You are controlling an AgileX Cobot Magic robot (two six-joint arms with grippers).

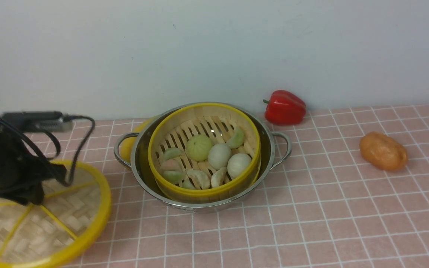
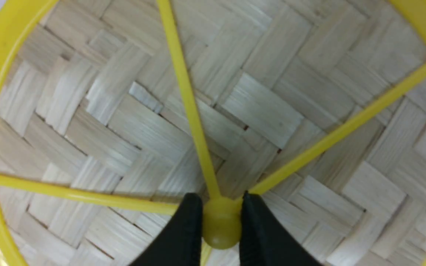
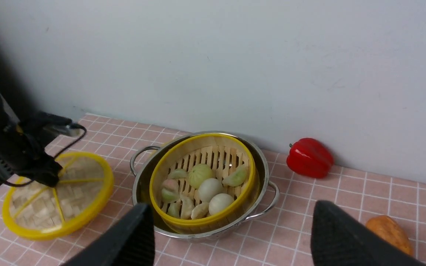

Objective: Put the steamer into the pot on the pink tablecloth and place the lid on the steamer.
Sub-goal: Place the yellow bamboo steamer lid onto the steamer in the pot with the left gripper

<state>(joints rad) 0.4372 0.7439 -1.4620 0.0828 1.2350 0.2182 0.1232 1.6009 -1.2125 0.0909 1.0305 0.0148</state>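
You have the pink tablecloth point(image 1: 311, 223) covering the whole work surface up to the pale wall. On it, about in the middle and toward the far side, stands the pot point(image 1: 270, 156), with one loop handle pointing left and one right. The steamer point(image 1: 207, 111) sits inside the pot, upright, its yellow rim a little above the steel rim and about centred within it.

The lid point(image 1: 69, 212) is at the near left corner of the cloth, well apart from the pot, woven face and yellow spokes up (it is raised off the cloth). Your left gripper point(image 2: 220, 201) holds it from above. Its two black fingers point(image 2: 187, 229) are drawn in narrow, one pressed against each side of the lid's centre hub point(image 2: 221, 225), so it grips the lid there.

Your right gripper point(image 3: 231, 205) hangs above the near side of the cloth, jaws spread wide with nothing between them.

A red pepper point(image 1: 285, 107) lies by the wall just right of the pot. An orange lump point(image 1: 384, 151) lies farther right, nearer than the pepper. Inside the steamer lie small buns and dumplings point(image 1: 219, 155), pale and green, gathered toward its near side
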